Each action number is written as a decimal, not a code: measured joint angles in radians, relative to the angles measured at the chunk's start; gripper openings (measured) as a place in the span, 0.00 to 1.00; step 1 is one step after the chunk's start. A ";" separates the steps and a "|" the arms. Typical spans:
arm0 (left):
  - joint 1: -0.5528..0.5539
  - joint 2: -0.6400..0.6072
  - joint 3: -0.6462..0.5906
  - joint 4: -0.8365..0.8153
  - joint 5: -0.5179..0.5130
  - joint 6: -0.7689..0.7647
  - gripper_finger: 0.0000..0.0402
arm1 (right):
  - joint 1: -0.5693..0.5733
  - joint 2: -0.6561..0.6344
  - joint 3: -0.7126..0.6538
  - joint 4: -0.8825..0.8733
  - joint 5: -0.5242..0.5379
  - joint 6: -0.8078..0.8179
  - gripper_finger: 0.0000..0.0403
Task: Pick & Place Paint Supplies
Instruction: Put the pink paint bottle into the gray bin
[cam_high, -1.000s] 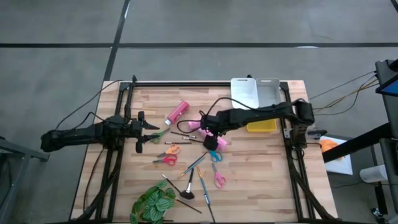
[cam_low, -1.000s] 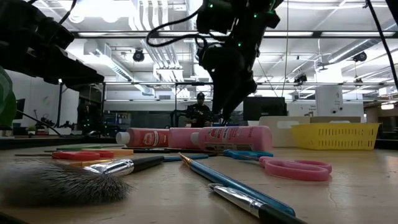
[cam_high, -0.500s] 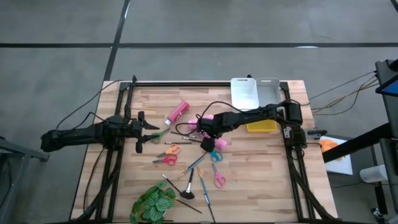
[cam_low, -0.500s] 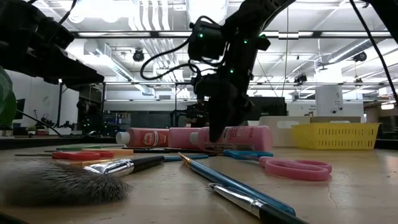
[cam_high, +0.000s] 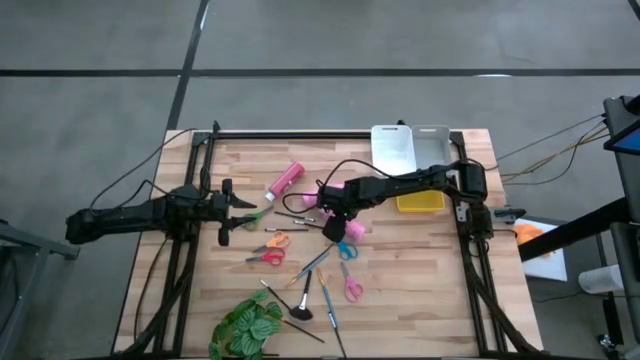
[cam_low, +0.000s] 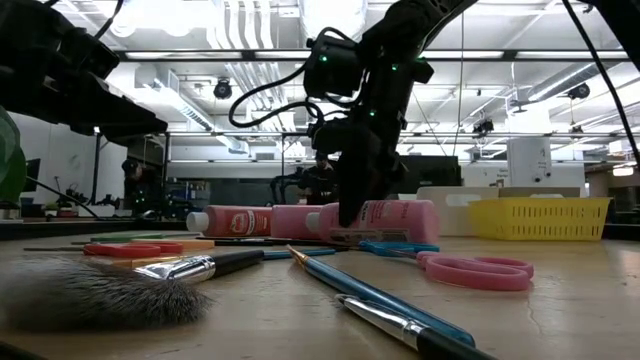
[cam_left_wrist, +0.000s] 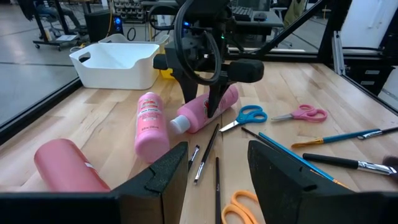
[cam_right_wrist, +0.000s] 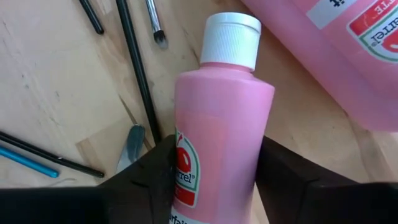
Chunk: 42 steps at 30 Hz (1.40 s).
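On the table (cam_high: 420, 290), the right arm has been lowered over the last second from above the pink tubes onto the middle of the clutter. The right gripper (cam_high: 335, 212) is now set down over one tube (cam_right_wrist: 214, 143), a finger on each side of its body, and the jaws have begun to close; whether they already press on it cannot be told. This tube lies flat beside a second tube (cam_left_wrist: 151, 124), near the blue scissors (cam_left_wrist: 249, 116) and thin brushes (cam_left_wrist: 206, 151). The grasp seems started, not finished. The left gripper (cam_high: 226, 212) waits open at the left side.
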 joint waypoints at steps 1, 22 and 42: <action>0.000 0.000 0.000 0.000 0.000 0.000 0.42 | -0.001 0.000 0.000 0.000 -0.001 0.000 0.43; 0.000 0.000 0.000 0.000 0.000 0.000 0.42 | -0.135 -0.353 -0.004 -0.154 0.002 -0.020 0.47; 0.000 0.000 0.000 0.000 0.000 0.000 0.42 | -0.573 -0.656 -0.056 -0.356 0.210 -0.078 0.47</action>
